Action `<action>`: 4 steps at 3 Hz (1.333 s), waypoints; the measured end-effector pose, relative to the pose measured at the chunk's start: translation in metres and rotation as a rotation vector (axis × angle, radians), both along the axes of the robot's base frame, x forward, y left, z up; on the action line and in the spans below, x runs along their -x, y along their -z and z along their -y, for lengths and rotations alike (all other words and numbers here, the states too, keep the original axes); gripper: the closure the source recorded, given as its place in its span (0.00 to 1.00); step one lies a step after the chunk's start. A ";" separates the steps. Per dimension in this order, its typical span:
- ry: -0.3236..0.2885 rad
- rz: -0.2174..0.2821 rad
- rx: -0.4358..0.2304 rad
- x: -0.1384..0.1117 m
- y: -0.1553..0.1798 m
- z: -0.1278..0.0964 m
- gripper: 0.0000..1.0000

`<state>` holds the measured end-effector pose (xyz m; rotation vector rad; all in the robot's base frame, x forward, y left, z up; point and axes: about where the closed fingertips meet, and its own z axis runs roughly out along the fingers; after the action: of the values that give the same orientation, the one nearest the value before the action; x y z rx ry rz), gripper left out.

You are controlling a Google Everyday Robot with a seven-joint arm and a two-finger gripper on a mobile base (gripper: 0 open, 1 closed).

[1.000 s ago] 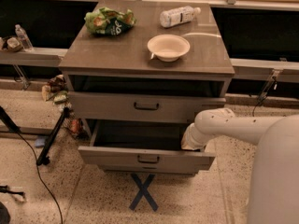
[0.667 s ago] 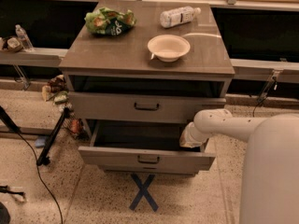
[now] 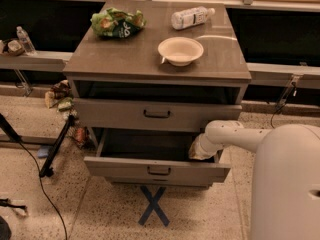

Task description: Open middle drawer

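The middle drawer (image 3: 125,168) is grey-brown with a small dark bar handle (image 3: 159,171). It stands pulled well out below the taller top drawer (image 3: 115,115), and its dark inside is visible. My white arm (image 3: 235,134) reaches in from the right. The gripper (image 3: 196,153) is down inside the open drawer at its right end, just behind the drawer front. The lowest drawer is hidden under the pulled-out one.
On the cabinet top (image 3: 100,59) lie a green snack bag (image 3: 116,22), a white bowl (image 3: 180,50) and a plastic bottle (image 3: 191,17). A blue tape X (image 3: 154,205) marks the floor in front. A black stand and cable (image 3: 52,151) are at the left, and my white body (image 3: 287,184) at the right.
The middle drawer stays pulled out as before. My arm's end has shifted slightly to the left inside the drawer, and my body shows a little larger at the right.
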<state>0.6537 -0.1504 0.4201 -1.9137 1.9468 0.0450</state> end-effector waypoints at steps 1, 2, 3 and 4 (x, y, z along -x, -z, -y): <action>-0.004 -0.042 -0.026 0.014 0.014 -0.008 1.00; -0.014 -0.138 -0.090 0.051 0.012 -0.022 1.00; -0.018 -0.235 -0.146 0.084 0.003 -0.033 1.00; 0.006 -0.329 -0.239 0.125 -0.004 -0.057 1.00</action>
<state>0.5286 -0.0939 0.4244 -1.8299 2.0408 0.5978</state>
